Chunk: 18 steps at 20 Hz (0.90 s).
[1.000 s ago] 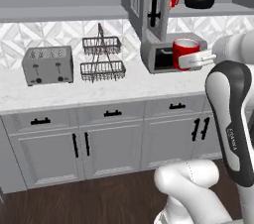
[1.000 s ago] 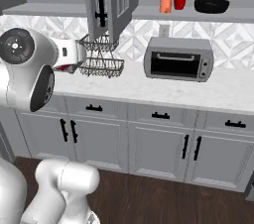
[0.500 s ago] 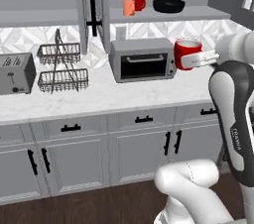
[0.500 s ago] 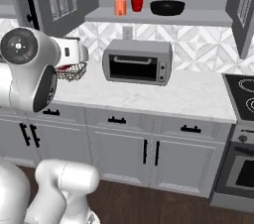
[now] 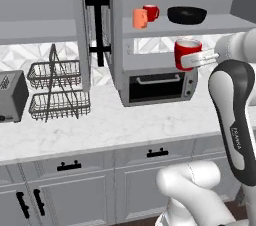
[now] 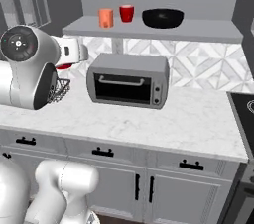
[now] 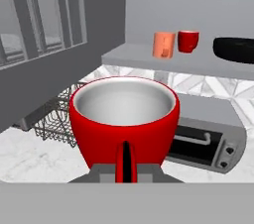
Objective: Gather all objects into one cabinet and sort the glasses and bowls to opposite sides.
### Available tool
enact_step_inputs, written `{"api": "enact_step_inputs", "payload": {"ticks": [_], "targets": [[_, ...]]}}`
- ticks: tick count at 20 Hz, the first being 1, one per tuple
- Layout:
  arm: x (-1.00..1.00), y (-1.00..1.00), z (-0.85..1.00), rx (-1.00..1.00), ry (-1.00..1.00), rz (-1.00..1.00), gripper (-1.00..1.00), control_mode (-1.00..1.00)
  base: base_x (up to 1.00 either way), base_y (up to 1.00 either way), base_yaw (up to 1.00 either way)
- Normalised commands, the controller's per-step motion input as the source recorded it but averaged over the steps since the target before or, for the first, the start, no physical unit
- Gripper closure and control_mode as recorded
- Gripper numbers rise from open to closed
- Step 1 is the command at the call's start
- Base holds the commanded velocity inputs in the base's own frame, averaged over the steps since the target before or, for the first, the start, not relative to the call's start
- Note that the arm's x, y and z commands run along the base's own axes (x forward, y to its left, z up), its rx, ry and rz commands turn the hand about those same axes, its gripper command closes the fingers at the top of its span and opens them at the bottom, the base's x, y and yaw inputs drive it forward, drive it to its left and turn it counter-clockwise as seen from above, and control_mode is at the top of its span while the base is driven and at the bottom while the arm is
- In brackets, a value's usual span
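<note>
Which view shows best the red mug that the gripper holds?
The hand view: the held mug sits close in front, white inside and handle plain to see. The left base view shows it small, from the side, at the gripper. In the right base view the arm hides nearly all of it.

**Arm raised, gripper closed on a mug**

The white arm stands tall with its elbow bent, forearm reaching level with the top of the toaster oven [image 5: 157,86]. The gripper [image 5: 199,60] points sideways, in the air well short of the oven, fingers clamped on a red mug [image 5: 187,53] held upright.
</note>
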Motion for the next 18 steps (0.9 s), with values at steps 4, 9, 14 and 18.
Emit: {"api": "enact_step_inputs", "payload": {"ticks": [4, 9, 14, 18], "targets": [[0.00, 0.00, 0.00, 0.00, 0.00, 0.00, 1.00, 1.00, 0.51, -0.18, -0.08], [0.00, 0.00, 0.00, 0.00, 0.00, 0.00, 1.00, 1.00, 0.58, -0.07, -0.09], [0.00, 0.00, 0.00, 0.00, 0.00, 0.00, 1.00, 1.00, 0.60, 0.00, -0.07], [0.00, 0.00, 0.00, 0.00, 0.00, 0.00, 1.00, 1.00, 0.57, 0.00, -0.02]]}}
